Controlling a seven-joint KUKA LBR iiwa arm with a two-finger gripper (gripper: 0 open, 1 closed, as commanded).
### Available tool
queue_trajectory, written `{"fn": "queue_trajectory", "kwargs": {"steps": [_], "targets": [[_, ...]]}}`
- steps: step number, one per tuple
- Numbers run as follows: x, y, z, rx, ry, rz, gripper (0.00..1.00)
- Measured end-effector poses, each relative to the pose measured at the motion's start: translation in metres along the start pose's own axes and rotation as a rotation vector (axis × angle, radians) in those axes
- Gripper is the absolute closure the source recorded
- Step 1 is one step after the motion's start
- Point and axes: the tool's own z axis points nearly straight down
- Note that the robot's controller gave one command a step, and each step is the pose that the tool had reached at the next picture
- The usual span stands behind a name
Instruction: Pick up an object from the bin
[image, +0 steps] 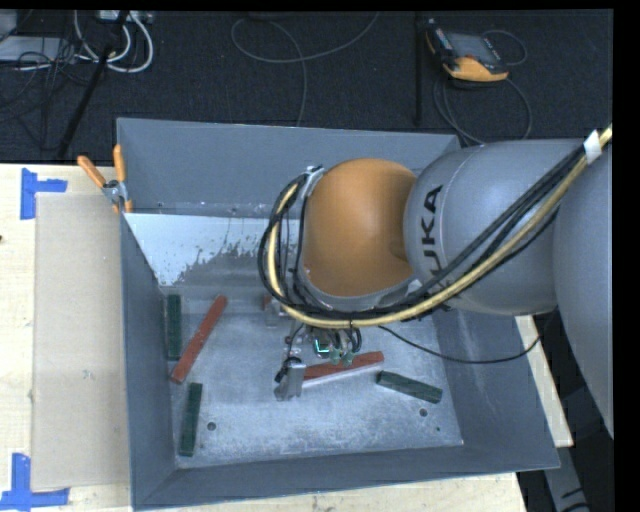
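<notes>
My gripper (290, 379) hangs low over the middle of the bin floor, under the arm's orange cover. Its tip is at the left end of a red stick (345, 367) that lies almost level and runs out to the right. A pale grey strip shows along that stick's lower edge. Whether the gripper touches the stick is hidden. Just right of it lies a dark green stick (408, 387), tilted slightly.
At the left of the bin lie a slanted red stick (198, 338), an upright dark green stick (173, 325) beside it, and another green stick (189, 418) near the front left corner. A small reddish piece (268, 300) peeks out by the cables.
</notes>
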Motion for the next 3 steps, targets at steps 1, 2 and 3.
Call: {"fn": "queue_trajectory", "kwargs": {"steps": [1, 2, 3], "targets": [[-0.019, -0.072, 0.101, 0.003, 0.0, 0.055, 0.0], [-0.029, -0.092, 0.106, 0.0, -0.008, 0.033, 0.0], [-0.029, -0.09, 0.105, -0.002, -0.009, 0.035, 1.0]]}}
